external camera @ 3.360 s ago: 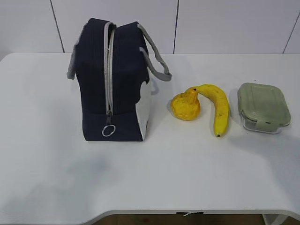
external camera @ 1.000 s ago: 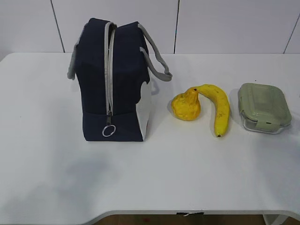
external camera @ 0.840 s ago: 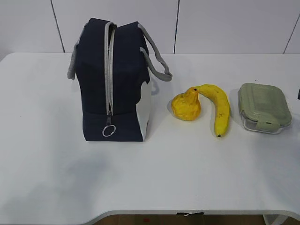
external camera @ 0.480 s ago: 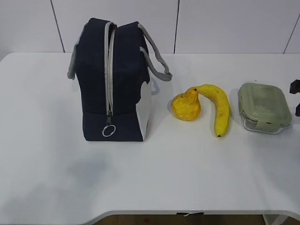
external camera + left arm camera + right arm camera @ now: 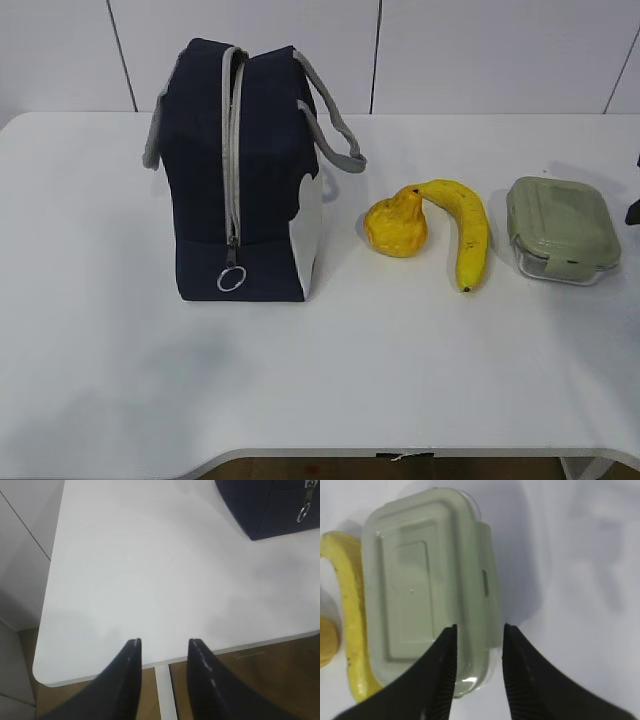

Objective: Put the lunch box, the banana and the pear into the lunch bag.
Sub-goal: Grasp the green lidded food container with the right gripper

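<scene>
1. Standing upright on the left half of the white table (image 5: 400, 380), the lunch bag (image 5: 245, 170) is seen end-on in the exterior view; its grey zipper runs down the near face to a ring pull (image 5: 231, 280), and the zipper appears open along that face.
2. The pear (image 5: 396, 226) is recorded to the right of the bag, apart from it, lying on the table.
3. The banana (image 5: 465, 225) is curved around the pear's right side, with its stem end touching the pear's neck and its dark tip pointed toward the camera.
4. The lunch box (image 5: 560, 229) is placed right of the banana, near it but not touching, with the green lid clipped on.
5. The left gripper (image 5: 163, 642) is held short of the table's front edge, facing the bare left part of the table; its jaws are parted and nothing is between them. Only a corner of the bag is caught at the top right of the left wrist view.
6. The right gripper (image 5: 478, 628) is positioned to the right of the lunch box, jaws parted and empty, angled toward the lid's edge by the clip. No contact with the lid can be confirmed.
</scene>
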{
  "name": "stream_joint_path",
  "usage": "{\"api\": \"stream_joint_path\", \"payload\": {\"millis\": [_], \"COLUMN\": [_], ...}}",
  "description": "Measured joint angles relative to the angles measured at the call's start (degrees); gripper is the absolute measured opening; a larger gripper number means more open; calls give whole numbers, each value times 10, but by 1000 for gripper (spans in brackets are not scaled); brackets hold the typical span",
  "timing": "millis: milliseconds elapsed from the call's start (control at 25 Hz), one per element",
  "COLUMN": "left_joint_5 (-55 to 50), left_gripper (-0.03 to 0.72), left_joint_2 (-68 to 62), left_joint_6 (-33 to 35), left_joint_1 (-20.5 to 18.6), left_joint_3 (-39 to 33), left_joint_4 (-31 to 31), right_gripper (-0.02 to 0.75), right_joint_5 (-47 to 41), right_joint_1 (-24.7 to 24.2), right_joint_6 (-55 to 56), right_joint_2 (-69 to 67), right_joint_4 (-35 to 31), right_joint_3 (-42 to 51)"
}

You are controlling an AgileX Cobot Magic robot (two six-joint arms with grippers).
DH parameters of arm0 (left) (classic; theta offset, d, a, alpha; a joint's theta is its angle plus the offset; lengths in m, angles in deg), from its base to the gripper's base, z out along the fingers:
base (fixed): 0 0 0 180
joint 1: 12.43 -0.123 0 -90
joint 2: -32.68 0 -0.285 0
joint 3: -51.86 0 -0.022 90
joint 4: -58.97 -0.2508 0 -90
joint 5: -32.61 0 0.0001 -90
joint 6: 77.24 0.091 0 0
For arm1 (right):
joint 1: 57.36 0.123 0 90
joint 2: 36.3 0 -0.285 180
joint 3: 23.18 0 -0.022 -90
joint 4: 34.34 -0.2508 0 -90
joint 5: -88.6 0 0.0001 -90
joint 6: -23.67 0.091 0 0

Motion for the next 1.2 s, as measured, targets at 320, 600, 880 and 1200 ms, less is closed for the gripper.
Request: {"api": "stream_joint_path", "payload": {"millis": [320,600,880,1200], "left_joint_5": [0,0,0,0], "left_gripper": [238,239,240,240], "left_joint_2": [0,0,0,0], "left_joint_6": [0,0,0,0], "left_joint_1": [0,0,0,0], "left_joint_3": [0,0,0,0], "left_joint_4": [0,0,1,2], "right_gripper": [260,290,428,407], "right_joint_5": [-51,-73,-80,-93], "right_joint_1": [-33,-37,-37,-37], "right_joint_6": [-193,-215,-213,-212], "right_joint_2": [-38,-53,-72,-75], "right_joint_4": [-121,-91,-102,-142], "right_joint_3": [-29,-61,-61,-61]}}
